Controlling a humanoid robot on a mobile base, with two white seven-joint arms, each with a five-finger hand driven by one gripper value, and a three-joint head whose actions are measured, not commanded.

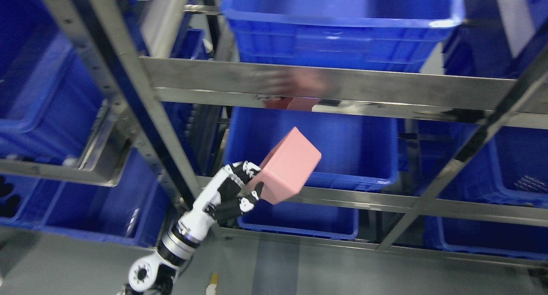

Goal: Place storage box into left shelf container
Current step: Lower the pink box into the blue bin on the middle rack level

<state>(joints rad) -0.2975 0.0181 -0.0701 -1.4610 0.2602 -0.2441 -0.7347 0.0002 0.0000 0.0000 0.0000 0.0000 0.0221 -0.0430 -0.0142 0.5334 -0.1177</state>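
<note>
Left hand (239,188) clamped on pink storage box (289,166) by lower corner only, box tilted, hanging mid-air right of shelf upright (141,128), in front of blue bin (355,158). Sketchy grip imo: could pivot, slip out, or clip upright swinging toward left container (38,98).

Left arm (171,248) cut off at bottom edge; upper part out of frame. Left hand (231,192): at most fingertips hidden behind the pink storage box (289,166). Box's far faces not visible. Top blue bin (342,29) cropped by top edge. Middle bin (338,145): far rim hidden behind steel shelf rail (342,87). Pinkish smear on that rail, blurred. Bins at left edge (38,93) and right edge (513,162) cut off. Whole view slightly motion-blurred.
</note>
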